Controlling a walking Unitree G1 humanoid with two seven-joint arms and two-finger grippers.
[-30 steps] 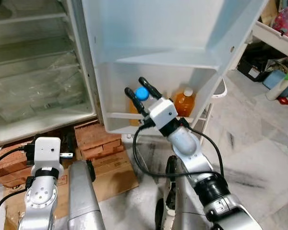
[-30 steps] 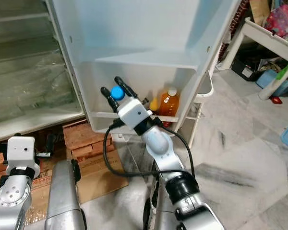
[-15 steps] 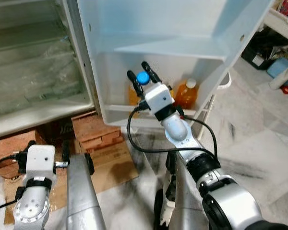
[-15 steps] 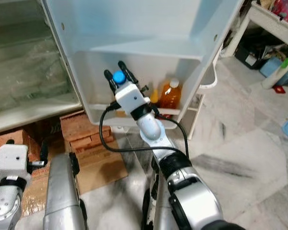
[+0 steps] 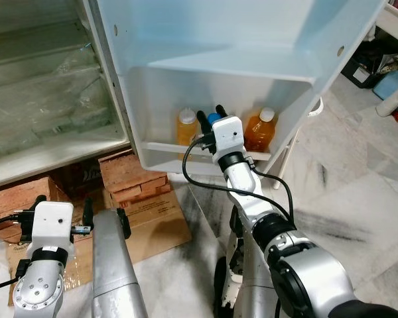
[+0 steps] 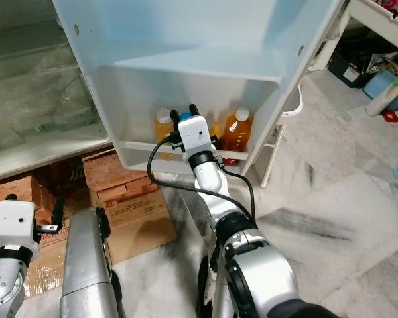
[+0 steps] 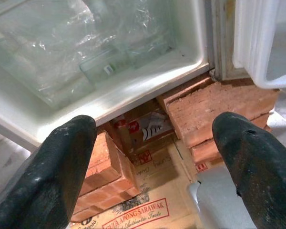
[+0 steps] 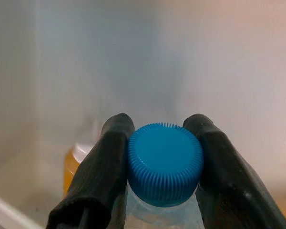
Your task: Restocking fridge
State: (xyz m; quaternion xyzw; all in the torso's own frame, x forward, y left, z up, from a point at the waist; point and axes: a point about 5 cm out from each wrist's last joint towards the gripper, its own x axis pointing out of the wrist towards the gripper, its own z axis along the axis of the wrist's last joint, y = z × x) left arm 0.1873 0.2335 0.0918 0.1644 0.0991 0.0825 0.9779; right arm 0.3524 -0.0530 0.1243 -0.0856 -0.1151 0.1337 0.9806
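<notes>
Two long black fingers of the right gripper [image 8: 164, 143] press from both sides on the ribbed blue cap [image 8: 165, 163] of a clear bottle [image 8: 155, 210], so this gripper is closed on the bottle by its neck. In the left eye view the right gripper [image 5: 210, 116] sits near the middle of the frame, inside the lowest shelf [image 5: 179, 154] of the open white fridge door [image 5: 252, 40], and the bottle stands there behind a thin white rail. Just to its left in the frame stands an orange juice bottle [image 5: 186, 126] with a pale cap, and to its right another orange juice bottle [image 5: 260, 130] with a white cap; a small yellow thing between them is too hidden to tell. The door shelf is smooth white plastic with a slanted upper ledge.

At the upper left of the frame the fridge interior [image 5: 46, 99] shows clear plastic drawers with wrinkled film. Below it lie rough red bricks [image 5: 136, 182] and a flat brown cardboard box [image 5: 156, 228] on the marble floor [image 5: 358, 218]. The left gripper [image 7: 157, 157] hangs low at the lower left with its fingers wide apart, holding nothing, above the bricks.
</notes>
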